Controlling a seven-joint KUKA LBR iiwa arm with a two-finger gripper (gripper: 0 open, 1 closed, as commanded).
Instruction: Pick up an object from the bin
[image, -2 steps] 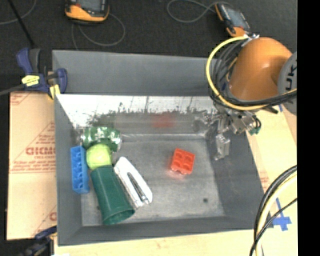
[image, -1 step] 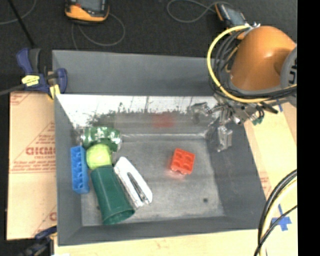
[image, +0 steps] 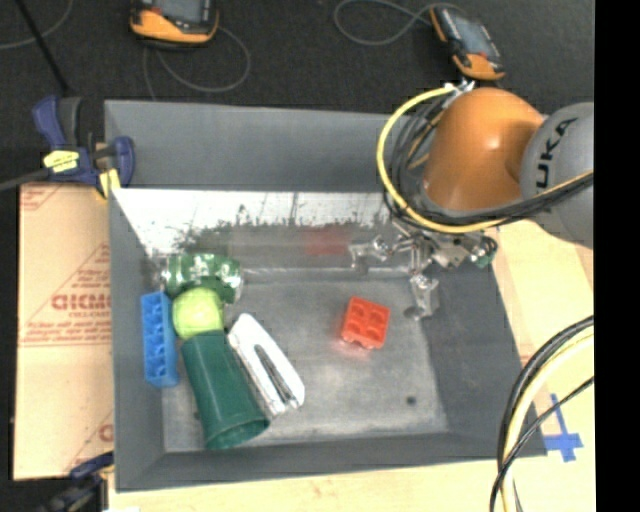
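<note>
My gripper (image: 424, 300) hangs below the arm's orange cover in the right part of the bin, near the back wall and just above the floor. A small red studded brick (image: 362, 323) lies on the bin floor a short way to the left of the gripper and slightly nearer the front, apart from it. Nothing shows in the gripper.
Along the bin's left side lie a blue studded brick (image: 158, 340), a yellow-green ball (image: 197, 312), a green-and-white crumpled wrapper (image: 203, 271), a dark green cup on its side (image: 224, 392) and a white flat tool (image: 265, 362).
</note>
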